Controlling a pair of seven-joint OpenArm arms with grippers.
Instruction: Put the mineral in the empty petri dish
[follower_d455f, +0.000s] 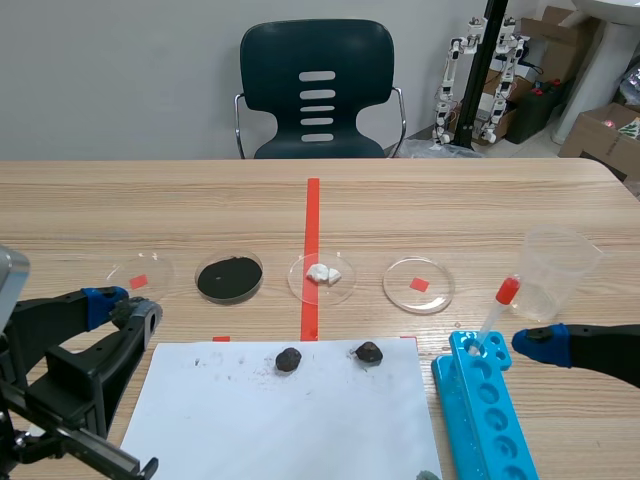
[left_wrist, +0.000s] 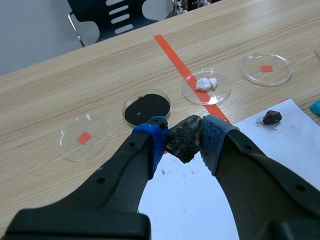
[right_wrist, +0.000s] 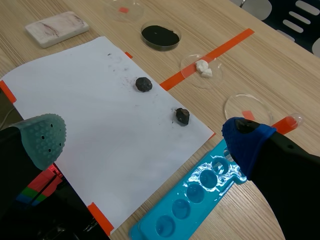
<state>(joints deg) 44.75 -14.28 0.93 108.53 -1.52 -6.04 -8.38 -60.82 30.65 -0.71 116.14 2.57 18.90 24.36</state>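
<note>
Only the right wrist view shows a white block lying on the wooden surface beside the white paper sheet. Only the scene view shows the clear beaker near the blue tube rack. The left wrist view alone makes plain that the left hand is clamped on a dark mineral, held above the surface by the sheet's edge, near the dish of black powder and the empty petri dish. In the scene view the fingers partly hide that piece. The right hand hangs with fingers wide apart, close to the rack. A dish of white chunks and a second empty dish lie further along the row. A dark lump and a second lump rest apart on the sheet, and a red-capped tube leans in the rack's far end.
</note>
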